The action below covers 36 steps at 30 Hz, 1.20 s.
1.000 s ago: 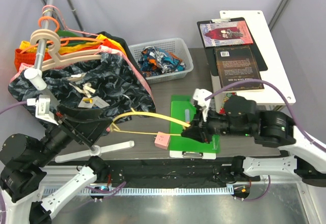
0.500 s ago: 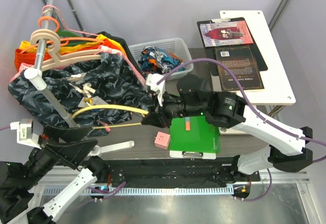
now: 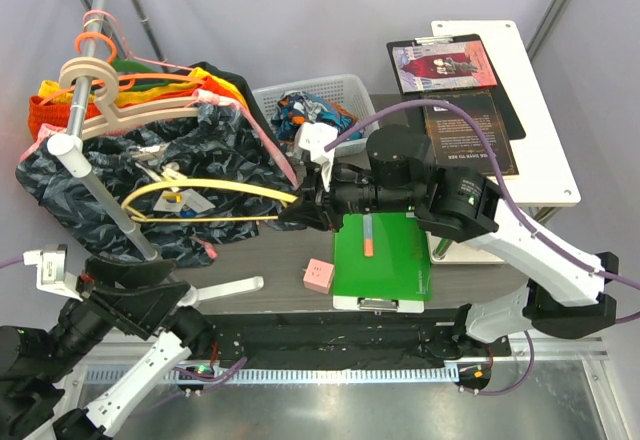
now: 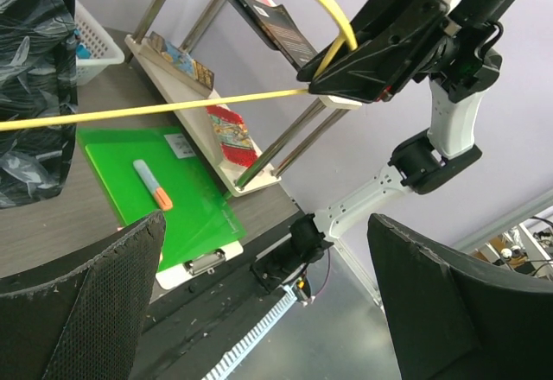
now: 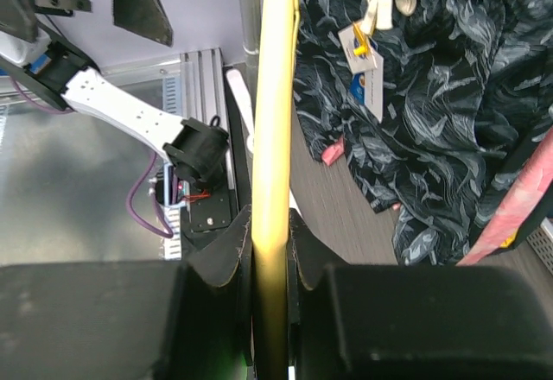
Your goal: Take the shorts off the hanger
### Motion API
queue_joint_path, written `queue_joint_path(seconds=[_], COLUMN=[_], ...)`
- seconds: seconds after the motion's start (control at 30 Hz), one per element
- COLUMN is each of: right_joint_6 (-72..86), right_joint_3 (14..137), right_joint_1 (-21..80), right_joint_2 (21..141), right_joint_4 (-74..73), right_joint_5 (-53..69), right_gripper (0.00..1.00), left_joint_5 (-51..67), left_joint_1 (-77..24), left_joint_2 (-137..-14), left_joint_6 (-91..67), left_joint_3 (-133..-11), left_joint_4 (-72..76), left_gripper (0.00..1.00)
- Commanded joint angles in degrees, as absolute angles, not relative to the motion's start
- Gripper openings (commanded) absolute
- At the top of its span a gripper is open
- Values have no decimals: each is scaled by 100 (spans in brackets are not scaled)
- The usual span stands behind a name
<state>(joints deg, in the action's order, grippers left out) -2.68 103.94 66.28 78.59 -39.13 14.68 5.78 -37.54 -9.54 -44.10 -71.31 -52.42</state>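
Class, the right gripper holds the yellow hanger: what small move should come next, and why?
Probably ease the hanger left to hook it on the rail: the right gripper clamps it bare near the rail, and the shorts lie in the basket.

Thin pale yellow hanger [image 3: 215,183] bare, roughly level, one arm end in right claw [image 3: 291,214]. Patterned shorts [image 3: 313,118] crumpled in basket [image 3: 350,142].

top: overhead, wide | wrists: close-up | all share hanger [image 3: 215,184]
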Motion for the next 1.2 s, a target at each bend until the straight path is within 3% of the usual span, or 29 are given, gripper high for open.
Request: queue_joint_path(seconds=[0.0, 0.53, 1.17], right_joint_6=[-308, 17, 176], right_joint_3=[10889, 12971, 12753], right_joint_1=[6504, 5906, 5880], right_joint_2=[7988, 9544, 9984], right_joint_4=[-3296, -3085, -2935], right_joint_5=[2099, 3462, 4060], right_gripper=[1, 1, 1], left_joint_5=[528, 88, 246], left_joint_1=[-3779, -3779, -3779], left_joint_2=[-1064, -1037, -1098], left_joint_6=[-4377, -4667, -4702], left_joint_3=[-7005, -6856, -6609], left_joint_4=[-5221, -5406, -5265], left_gripper=[97, 97, 97])
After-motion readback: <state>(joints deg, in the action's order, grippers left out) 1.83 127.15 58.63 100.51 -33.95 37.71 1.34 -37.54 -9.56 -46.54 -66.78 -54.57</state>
